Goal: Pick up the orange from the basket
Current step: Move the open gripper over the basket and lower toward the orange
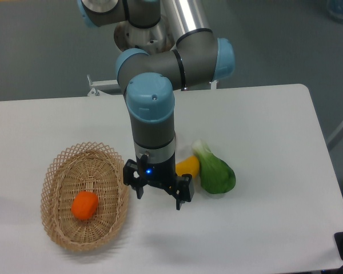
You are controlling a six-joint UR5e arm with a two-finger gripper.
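Observation:
The orange (84, 205) is a small bright orange fruit lying in the middle of the oval tan wicker basket (57, 171) at the left of the table. My gripper (159, 199) hangs to the right of the basket, just past its right rim, above the white table. Its two dark fingers are spread apart and hold nothing. The orange is about a hand's width to the left of the gripper.
A yellow-orange oval fruit (188, 166) lies just behind the gripper, partly hidden by it. A green leafy vegetable (216, 172) lies to its right. The arm's base stands at the table's back edge.

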